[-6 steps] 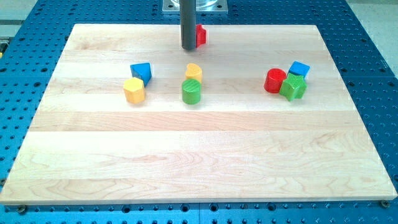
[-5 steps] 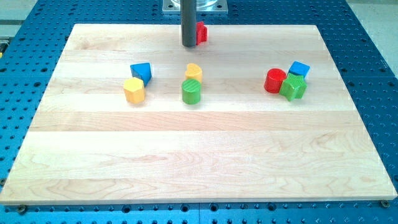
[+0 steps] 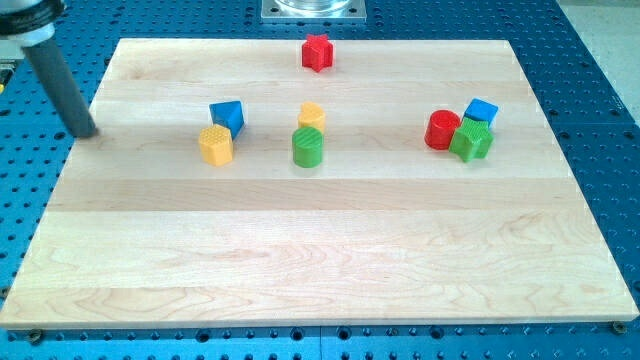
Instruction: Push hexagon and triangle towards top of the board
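yellow hexagon (image 3: 215,144) touched blue triangle (image 3: 228,115); our tip (image 3: 86,132), a fingerless rod, sat left, so we judged pushing from below best.

A laboratory test bench was indicated. A pale wooden board (image 3: 320,250) was laid on a blue metal table (image 3: 600,120) drilled with a regular grid of mounting holes, and a bolted metal base plate (image 3: 313,10) was seen at the view's top edge.
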Available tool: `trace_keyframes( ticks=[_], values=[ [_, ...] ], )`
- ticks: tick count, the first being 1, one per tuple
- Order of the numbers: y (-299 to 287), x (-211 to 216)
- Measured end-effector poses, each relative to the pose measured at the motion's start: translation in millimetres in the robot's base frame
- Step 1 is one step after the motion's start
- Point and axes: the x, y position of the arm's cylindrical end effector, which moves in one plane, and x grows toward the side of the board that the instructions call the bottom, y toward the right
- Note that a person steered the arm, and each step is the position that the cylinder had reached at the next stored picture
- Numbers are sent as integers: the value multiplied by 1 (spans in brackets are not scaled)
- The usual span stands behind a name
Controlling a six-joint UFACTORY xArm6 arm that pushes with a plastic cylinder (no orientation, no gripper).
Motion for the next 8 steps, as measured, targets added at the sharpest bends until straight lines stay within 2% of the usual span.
trace_keyframes(
  ticks=[1, 2, 3, 4, 5, 6, 8],
  values=[
    [0, 22],
    [0, 24],
    [-9, 79],
    [5, 151],
    [88, 136],
    [153, 82],
    [173, -39]
  ],
)
